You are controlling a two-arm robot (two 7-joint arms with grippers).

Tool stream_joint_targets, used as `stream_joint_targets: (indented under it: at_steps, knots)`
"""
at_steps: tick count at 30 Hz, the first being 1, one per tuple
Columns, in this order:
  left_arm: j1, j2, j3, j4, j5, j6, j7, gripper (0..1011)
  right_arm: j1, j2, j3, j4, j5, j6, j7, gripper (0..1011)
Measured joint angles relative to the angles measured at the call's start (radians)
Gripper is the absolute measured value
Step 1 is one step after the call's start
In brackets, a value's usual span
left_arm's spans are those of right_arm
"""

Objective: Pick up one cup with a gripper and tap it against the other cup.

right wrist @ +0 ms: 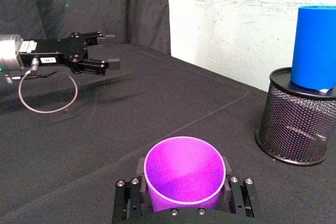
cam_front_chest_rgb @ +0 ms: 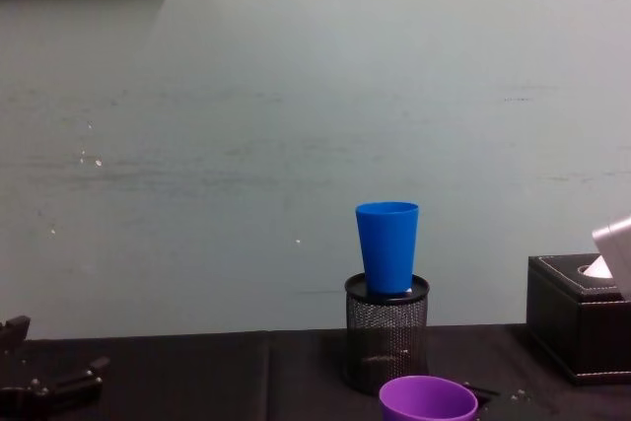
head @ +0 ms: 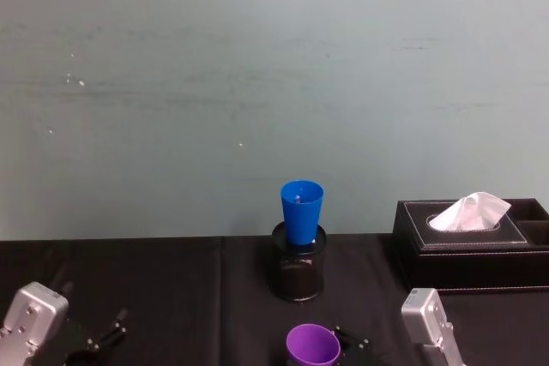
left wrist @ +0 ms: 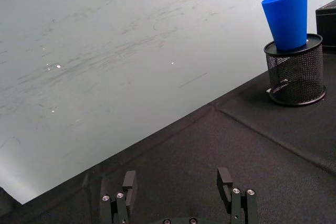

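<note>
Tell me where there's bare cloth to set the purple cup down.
The widest bare patch lies between the left gripper and the mesh holder. A narrower strip separates the holder from the tissue box. It is tight at centre: the purple cup is just before the holder carrying the blue cup.

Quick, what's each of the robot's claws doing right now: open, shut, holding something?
Left gripper: jaws open, holding nothing.
Right gripper: jaws closing on the purple cup.
</note>
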Motion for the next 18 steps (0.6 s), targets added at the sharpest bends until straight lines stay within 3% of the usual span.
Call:
stream_joint_targets:
  at_steps: [18]
  knots:
    - [0.0, 0.0, 0.0, 0.0, 0.0, 0.0, 0.0, 1000, 0.0, 0.0, 0.0, 0.0, 0.0, 0.0, 0.0, 734]
